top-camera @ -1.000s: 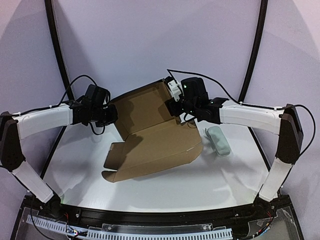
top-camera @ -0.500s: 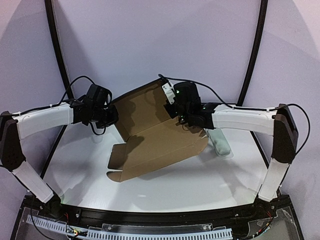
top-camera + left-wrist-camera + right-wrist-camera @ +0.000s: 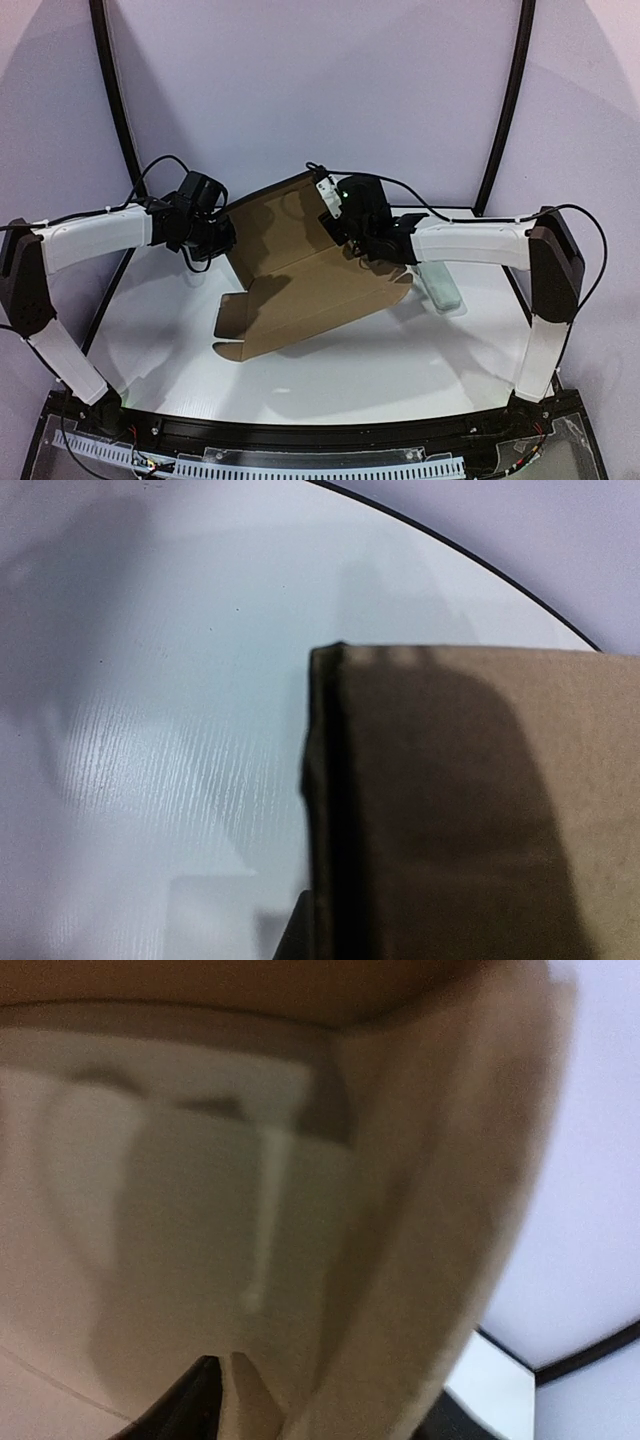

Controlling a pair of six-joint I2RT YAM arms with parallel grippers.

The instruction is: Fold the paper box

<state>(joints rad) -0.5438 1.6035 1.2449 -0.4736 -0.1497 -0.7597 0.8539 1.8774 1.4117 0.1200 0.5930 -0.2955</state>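
Note:
The paper box (image 3: 310, 290) is a brown cardboard sheet half raised in mid-table: its back panel stands tilted and its front flaps lie flat toward me. My left gripper (image 3: 222, 237) sits on the panel's left edge and is shut on it. The left wrist view shows that cardboard edge (image 3: 330, 810) beside one dark fingertip (image 3: 293, 942). My right gripper (image 3: 345, 228) is at the panel's right side. In the right wrist view its fingertips (image 3: 185, 1405) stand apart, with a folded cardboard wall (image 3: 420, 1260) running between them, so it is open.
A pale grey-green oblong case (image 3: 438, 283) lies on the white table (image 3: 400, 370) right of the box, under my right forearm. Black arch posts (image 3: 115, 110) rise at the back left and back right. A purple backdrop closes off the far side.
My right gripper has slid left and inward along the box's right side. The back panel still stands tilted and the box has hardly moved. The left gripper has held its grip.

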